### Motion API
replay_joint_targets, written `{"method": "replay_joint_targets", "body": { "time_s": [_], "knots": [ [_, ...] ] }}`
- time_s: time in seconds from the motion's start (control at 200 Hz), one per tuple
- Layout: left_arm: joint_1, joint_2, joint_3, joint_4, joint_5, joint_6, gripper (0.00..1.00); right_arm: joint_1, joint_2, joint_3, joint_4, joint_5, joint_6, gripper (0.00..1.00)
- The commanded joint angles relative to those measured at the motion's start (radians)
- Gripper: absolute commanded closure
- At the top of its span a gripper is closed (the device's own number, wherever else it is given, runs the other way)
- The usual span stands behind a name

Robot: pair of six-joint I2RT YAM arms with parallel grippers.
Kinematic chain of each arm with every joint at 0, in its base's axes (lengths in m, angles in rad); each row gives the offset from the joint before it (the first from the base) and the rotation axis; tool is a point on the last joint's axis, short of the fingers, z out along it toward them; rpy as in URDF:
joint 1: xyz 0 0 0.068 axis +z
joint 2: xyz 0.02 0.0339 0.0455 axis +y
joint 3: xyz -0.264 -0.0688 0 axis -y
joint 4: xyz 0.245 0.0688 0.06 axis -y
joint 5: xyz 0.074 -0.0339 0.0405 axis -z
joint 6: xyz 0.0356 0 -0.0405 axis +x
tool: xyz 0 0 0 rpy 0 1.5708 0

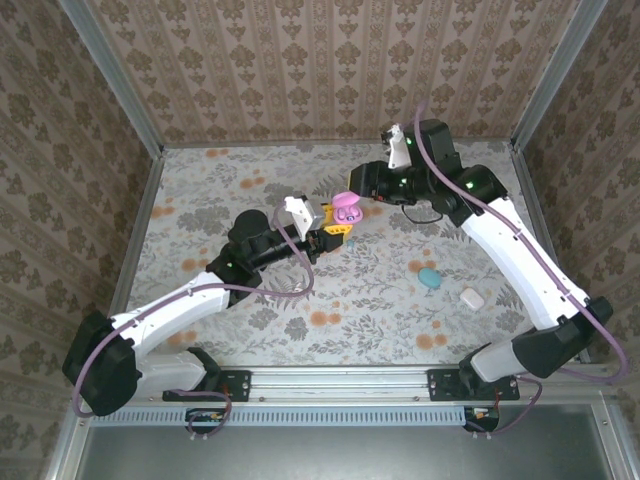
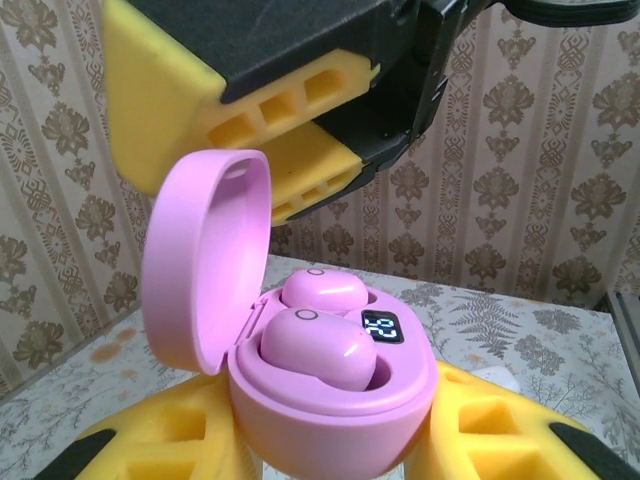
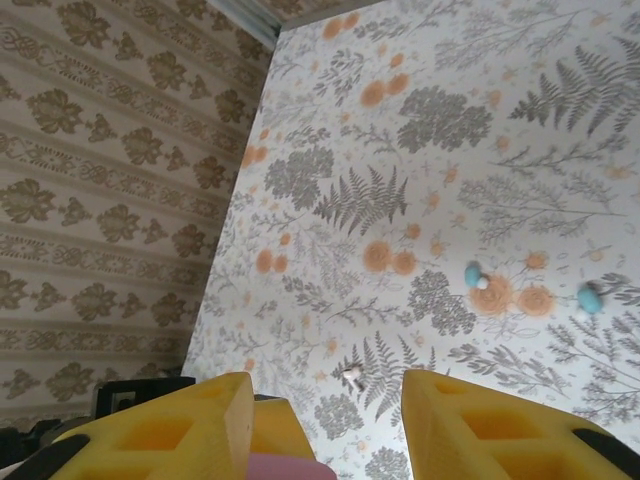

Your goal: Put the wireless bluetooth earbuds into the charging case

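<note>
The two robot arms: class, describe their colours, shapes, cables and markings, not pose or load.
The left arm and right arm have white tubular links and black joint housings with green lights. A lilac cable loops along each. The left gripper and right gripper have yellow plastic fingers with square hollow pockets.

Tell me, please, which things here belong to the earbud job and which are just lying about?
Job: pink charging case, open, held by the left end effector; two pink earbuds seated inside; two light-blue earbuds loose on the table.
Lying about: teal case; white case.
</note>
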Motion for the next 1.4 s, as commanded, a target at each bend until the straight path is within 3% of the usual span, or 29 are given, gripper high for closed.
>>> {"method": "replay_joint_targets", "body": {
  "time_s": [0.0, 0.365, 0.535, 0.635, 0.955, 1.215, 1.395],
  "knots": [
    [-0.007, 0.005, 0.035, 0.005, -0.003, 0.001, 0.69, -0.004, 0.009, 0.032, -0.015, -0.115, -0.026, 0.55],
    [0.001, 0.014, 0.026, 0.077, -0.021, -0.032, 0.69, -0.020, -0.109, -0.147, 0.042, -0.198, -0.003, 0.52],
    [0.002, 0.012, 0.032, 0.095, -0.008, -0.059, 0.68, -0.090, -0.160, -0.292, 0.273, -0.367, 0.149, 0.46],
    [0.003, 0.019, 0.030, 0.125, -0.001, -0.083, 0.68, -0.096, -0.145, -0.309, 0.320, -0.463, 0.183, 0.44],
    [0.002, 0.029, 0.030, 0.167, -0.029, -0.102, 0.68, -0.113, -0.136, -0.436, 0.616, -0.595, 0.472, 0.45],
    [0.003, 0.035, 0.026, 0.172, -0.037, -0.097, 0.68, -0.119, -0.141, -0.494, 0.761, -0.631, 0.585, 0.53],
    [0.004, 0.034, 0.026, 0.162, -0.053, -0.091, 0.66, -0.131, -0.154, -0.500, 0.756, -0.629, 0.582, 0.63]
  ]
}}
